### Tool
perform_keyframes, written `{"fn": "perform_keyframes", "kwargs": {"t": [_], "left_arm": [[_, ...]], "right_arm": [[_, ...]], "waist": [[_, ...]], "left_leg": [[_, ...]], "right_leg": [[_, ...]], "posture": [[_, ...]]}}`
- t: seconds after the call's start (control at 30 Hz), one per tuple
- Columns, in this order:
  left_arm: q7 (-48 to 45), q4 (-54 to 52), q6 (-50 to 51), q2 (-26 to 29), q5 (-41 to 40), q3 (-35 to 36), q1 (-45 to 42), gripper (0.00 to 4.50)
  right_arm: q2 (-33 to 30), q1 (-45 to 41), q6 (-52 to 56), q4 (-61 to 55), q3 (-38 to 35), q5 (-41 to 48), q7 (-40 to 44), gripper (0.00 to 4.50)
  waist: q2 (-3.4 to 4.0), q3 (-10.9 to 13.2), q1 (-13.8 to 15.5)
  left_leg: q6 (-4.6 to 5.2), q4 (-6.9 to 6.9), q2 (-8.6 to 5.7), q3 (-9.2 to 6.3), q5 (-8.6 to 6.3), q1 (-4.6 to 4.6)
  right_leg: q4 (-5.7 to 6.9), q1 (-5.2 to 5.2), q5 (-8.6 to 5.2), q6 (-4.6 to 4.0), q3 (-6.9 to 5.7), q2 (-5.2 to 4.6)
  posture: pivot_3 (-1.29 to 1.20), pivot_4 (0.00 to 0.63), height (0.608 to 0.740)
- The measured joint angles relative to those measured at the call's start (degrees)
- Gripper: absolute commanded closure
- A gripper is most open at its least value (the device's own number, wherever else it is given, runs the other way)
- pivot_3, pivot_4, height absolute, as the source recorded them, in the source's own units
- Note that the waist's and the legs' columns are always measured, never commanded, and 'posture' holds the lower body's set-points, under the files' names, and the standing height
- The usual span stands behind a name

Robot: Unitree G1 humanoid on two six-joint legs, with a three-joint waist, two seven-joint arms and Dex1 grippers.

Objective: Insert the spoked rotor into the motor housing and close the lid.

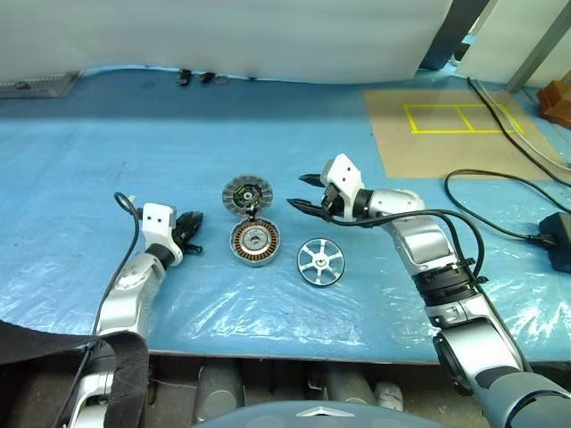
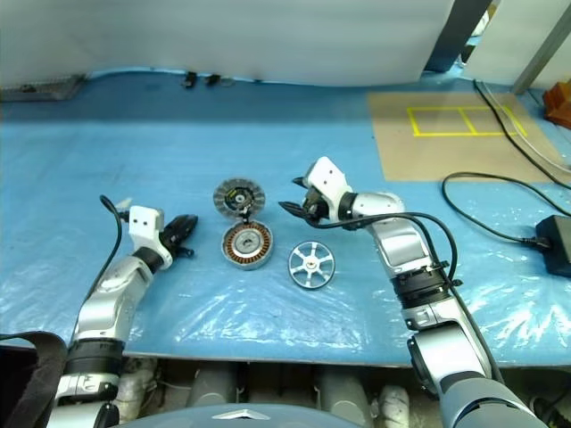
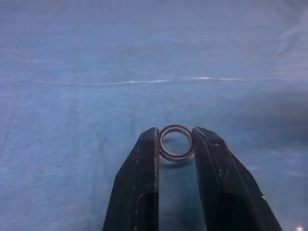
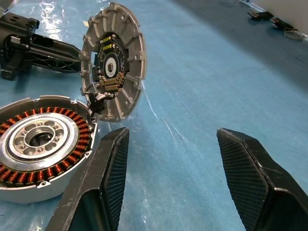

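The round motor housing (image 1: 255, 242), with copper windings, lies on the blue sheet. Its hinged lid (image 1: 245, 193) stands open and upright behind it. The silver spoked rotor (image 1: 320, 262) lies flat just right of the housing. My left gripper (image 1: 191, 234) is down at the table top, left of the housing, shut on a small metal ring (image 3: 175, 142) pinched between its fingertips. My right gripper (image 1: 304, 194) is open and empty to the right of the lid, behind the rotor. In the right wrist view, the lid (image 4: 113, 62) and housing (image 4: 38, 139) lie ahead of its spread fingers.
A brown board (image 1: 455, 129) with yellow tape lies at the back right. A black cable (image 1: 500, 183) loops to a power adapter (image 1: 558, 236) at the right edge. Small dark items (image 1: 201, 78) sit by the back wall. The table's front edge is near.
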Motion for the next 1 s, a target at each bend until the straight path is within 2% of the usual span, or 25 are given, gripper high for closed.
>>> {"fn": "perform_keyframes", "kwargs": {"t": [0.17,0.53,0.77,1.0], "left_arm": [[-5.3,-5.7,-0.5,1.1,-5.4,0.7,3.3,3.83],[-14.5,-16.2,4.8,5.9,-12.7,-1.2,6.9,3.83],[-16.3,-21.5,10.7,8.5,-13.0,-6.5,4.9,3.83],[-17.0,-19.3,10.9,10.0,-8.8,-10.6,3.4,3.83]], "right_arm": [[-1.6,1.8,5.4,-2.5,0.0,4.7,6.3,1.56],[-4.0,1.8,7.2,-2.8,0.7,5.0,11.7,1.56],[-4.4,1.8,7.7,-3.0,1.1,4.9,13.2,1.56],[-5.0,1.8,7.7,-3.8,1.1,4.9,13.6,1.56]], "waist": [[-0.01,0.0,0.0],[-0.01,0.0,0.0],[-0.01,0.0,0.0],[-0.01,0.0,-0.1]], "left_leg": [[0.00,0.00,0.00,0.01,0.00,-0.02],[0.00,0.03,0.00,0.04,0.00,0.01],[0.00,0.06,0.00,0.04,0.01,0.04],[0.00,0.10,0.00,0.04,0.01,0.04]], "right_leg": [[0.00,-0.02,0.00,0.00,-0.01,0.00],[0.04,-0.01,0.00,-0.01,0.00,0.00],[0.11,-0.01,0.01,-0.01,0.00,0.00],[0.13,-0.01,0.01,-0.02,0.01,0.04]], "posture": [[0.00,0.150,0.740],[0.00,0.150,0.740],[0.00,0.150,0.740],[0.00,0.150,0.740]]}}
